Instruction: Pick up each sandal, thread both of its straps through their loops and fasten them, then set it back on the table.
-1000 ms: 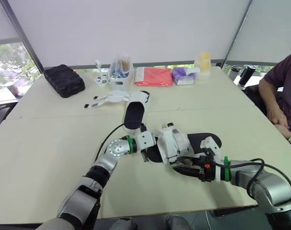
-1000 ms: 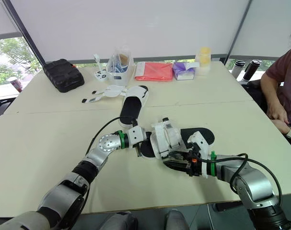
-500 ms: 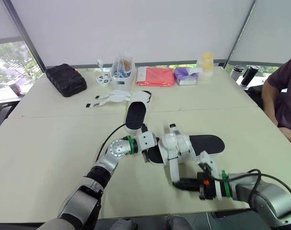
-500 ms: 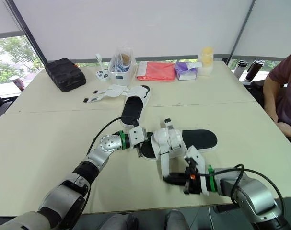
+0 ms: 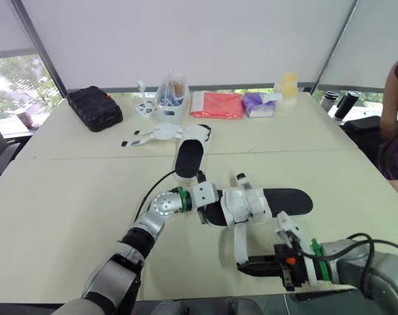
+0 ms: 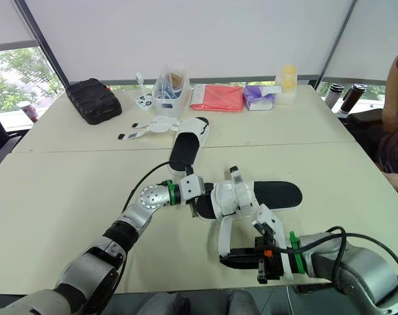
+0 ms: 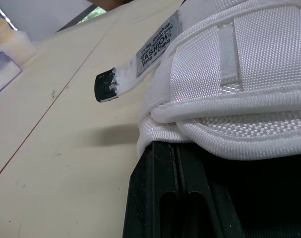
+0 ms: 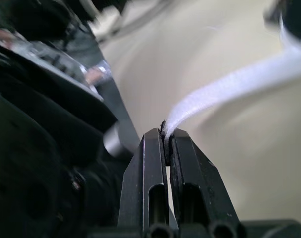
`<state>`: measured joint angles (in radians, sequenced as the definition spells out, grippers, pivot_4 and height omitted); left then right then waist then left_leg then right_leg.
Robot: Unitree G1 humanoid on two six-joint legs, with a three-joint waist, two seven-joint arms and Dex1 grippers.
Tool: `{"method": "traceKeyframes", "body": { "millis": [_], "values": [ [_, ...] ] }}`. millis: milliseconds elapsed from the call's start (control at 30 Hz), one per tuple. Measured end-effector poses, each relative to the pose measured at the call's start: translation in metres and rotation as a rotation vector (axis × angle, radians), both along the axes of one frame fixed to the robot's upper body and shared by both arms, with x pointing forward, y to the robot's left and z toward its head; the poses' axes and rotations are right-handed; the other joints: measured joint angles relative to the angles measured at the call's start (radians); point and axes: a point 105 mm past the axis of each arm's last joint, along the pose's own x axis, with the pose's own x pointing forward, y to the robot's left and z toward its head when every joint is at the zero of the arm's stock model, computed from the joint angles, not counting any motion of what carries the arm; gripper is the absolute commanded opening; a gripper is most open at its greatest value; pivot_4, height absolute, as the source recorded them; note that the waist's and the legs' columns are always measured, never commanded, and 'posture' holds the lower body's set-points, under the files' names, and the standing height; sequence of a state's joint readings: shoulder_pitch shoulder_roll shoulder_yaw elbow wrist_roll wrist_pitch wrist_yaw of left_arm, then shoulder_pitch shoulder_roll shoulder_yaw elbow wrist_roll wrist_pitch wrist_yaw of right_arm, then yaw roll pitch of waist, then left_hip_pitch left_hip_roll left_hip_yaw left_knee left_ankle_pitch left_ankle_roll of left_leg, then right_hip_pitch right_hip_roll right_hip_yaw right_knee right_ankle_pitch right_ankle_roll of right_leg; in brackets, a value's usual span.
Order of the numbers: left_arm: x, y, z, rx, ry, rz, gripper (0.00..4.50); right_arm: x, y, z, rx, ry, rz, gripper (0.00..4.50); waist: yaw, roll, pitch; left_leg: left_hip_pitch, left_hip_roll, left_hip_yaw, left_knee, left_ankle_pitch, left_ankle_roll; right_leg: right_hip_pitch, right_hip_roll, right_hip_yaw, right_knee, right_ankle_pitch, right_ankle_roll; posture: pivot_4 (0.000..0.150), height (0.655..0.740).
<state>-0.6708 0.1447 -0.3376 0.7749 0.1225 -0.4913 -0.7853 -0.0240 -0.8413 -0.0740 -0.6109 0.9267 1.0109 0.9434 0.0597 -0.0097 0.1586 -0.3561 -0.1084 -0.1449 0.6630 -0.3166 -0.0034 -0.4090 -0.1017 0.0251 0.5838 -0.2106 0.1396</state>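
Sandal [image 5: 254, 203] lies mid-surface [image 5: 67, 197]. Right end effector [image 5: 243, 267] is pinching the strap [image 5: 239, 243] tip, which stretches toward the robot. Left end effector [image 5: 201, 211] sits at the sandal's end; can't tell its grip. Strap looks light, floppy webbing: hold near the tip. Sole looks stiffer: brace there.

At upper left I see a black case [image 5: 94, 108]; along the top, a clear tub [image 5: 171, 97], red pouch [image 5: 216, 105], purple packet [image 5: 258, 104], yellow jar [image 5: 287, 85].
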Motion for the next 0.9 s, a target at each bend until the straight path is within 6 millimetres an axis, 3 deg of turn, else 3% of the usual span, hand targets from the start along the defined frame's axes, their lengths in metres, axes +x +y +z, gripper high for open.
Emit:
{"method": "traceKeyframes", "body": {
  "millis": [100,200,367,433,533,767,900],
  "values": [
    [0.001,-0.001,0.002,-0.002,-0.005,-0.002,0.0,0.014,0.007,0.031,0.075,-0.042,0.01,0.03,0.007,-0.001,0.001,-0.001,0.0,-0.001,0.0,0.0,0.0,0.0,0.0,-0.001,0.0,0.0,-0.001,0.15,0.74],
    [0.003,0.0,0.004,-0.008,-0.011,0.005,0.0,0.023,0.016,0.041,0.177,0.003,0.001,0.03,0.009,-0.001,0.001,-0.002,-0.001,-0.002,0.0,0.0,0.0,-0.001,-0.001,-0.001,-0.001,0.001,-0.002,0.15,0.74],
    [0.005,0.001,0.004,-0.017,-0.01,0.025,0.0,0.055,0.028,0.045,0.323,0.057,-0.111,0.03,0.008,0.0,0.001,-0.002,-0.002,-0.001,0.0,0.0,0.0,-0.002,-0.001,0.0,0.0,0.001,-0.002,0.15,0.74],
    [0.006,0.002,0.004,-0.023,-0.009,0.037,0.0,0.058,0.029,0.047,0.362,0.084,-0.128,0.03,0.008,0.0,0.001,-0.002,-0.002,-0.002,0.0,0.0,0.0,-0.002,-0.001,0.0,0.0,0.001,-0.002,0.15,0.74],
    [0.006,0.003,0.003,-0.025,-0.01,0.047,0.0,0.061,0.026,0.049,0.391,0.098,-0.163,0.99,0.004,0.0,0.0,-0.001,-0.002,-0.001,0.0,0.0,0.0,-0.002,-0.001,0.0,0.0,0.001,-0.002,0.15,0.74],
    [0.003,0.001,0.001,-0.023,-0.006,0.038,0.0,0.064,0.023,0.033,0.378,0.15,-0.237,4.47,0.003,0.001,0.0,-0.001,-0.001,-0.001,0.0,0.0,0.0,-0.002,0.0,0.0,0.001,0.001,-0.002,0.15,0.74],
    [0.004,0.001,0.001,-0.023,-0.006,0.038,0.0,0.065,0.021,0.029,0.358,0.154,-0.26,4.47,0.002,0.001,0.0,-0.001,-0.001,-0.001,0.0,0.0,0.0,-0.001,0.0,0.0,0.001,0.001,-0.002,0.15,0.74]
  ]
}}
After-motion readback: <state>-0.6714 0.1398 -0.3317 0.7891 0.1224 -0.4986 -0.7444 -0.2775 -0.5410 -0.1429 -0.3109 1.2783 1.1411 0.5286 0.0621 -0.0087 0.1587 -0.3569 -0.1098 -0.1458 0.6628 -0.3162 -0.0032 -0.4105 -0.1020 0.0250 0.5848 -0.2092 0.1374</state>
